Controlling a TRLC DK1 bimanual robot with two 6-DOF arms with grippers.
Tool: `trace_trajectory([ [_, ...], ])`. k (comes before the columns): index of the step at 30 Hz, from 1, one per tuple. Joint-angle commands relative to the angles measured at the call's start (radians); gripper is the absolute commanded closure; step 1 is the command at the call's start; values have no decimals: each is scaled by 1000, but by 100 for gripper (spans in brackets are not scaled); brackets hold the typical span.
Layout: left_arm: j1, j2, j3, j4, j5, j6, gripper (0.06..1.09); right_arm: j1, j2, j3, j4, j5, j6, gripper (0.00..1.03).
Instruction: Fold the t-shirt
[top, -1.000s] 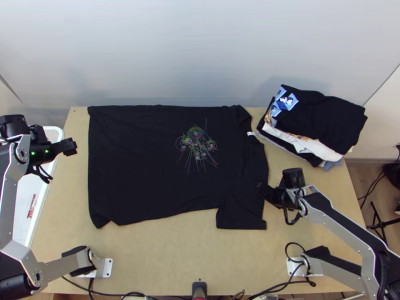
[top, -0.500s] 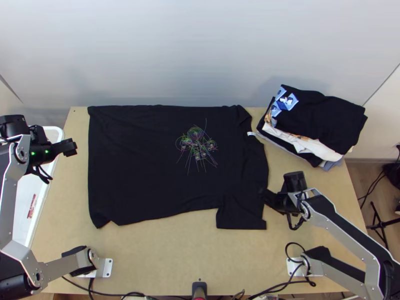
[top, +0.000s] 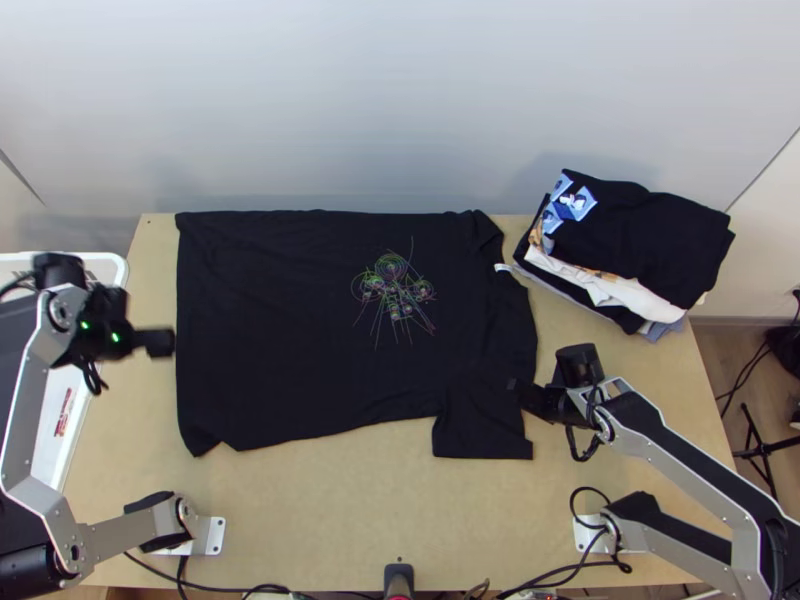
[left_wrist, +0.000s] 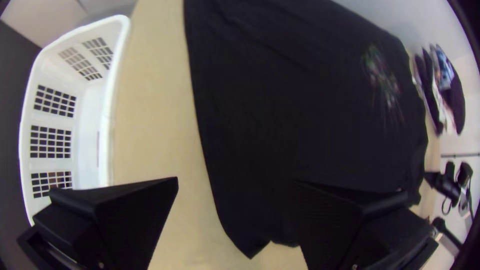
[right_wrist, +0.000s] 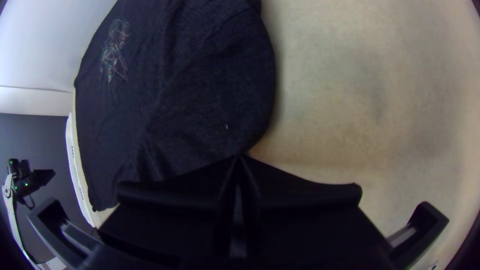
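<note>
While the black t-shirt (top: 300, 340) is lying spread across the frame's centre, the left gripper (top: 160, 342) is hovering by its left edge, fingers apart. At centre right, the right gripper (top: 518, 390) is pressing its fingertips together at the shoulder; whether they're pinching cloth, I can't tell. A shallow pinch could be slipping, skewing the fold. Far left, the basket (left_wrist: 106, 145) is showing bare white inside.

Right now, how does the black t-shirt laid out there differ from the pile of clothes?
The t-shirt lies spread out as a single garment, while the pile is several folded pieces stacked up. The t-shirt has a print of thin, colourful lines; the pile's top piece shows blue and white patches. Both include black cloth.
</note>
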Motion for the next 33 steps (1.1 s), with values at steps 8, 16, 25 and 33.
trace_trajectory([
  [8,-33,-37,-334,-150,-58,529,10,-5,-3,-5,21,18,-12,100],
  [16,-94,-121,-464,-122,-210,636,10,-18,17,3,27,18,-15,100],
  [25,-174,-101,-482,-48,-207,598,11,-18,24,2,38,18,-14,100],
  [33,-218,-58,-481,-9,-196,553,11,-18,24,-6,38,18,-15,100],
])
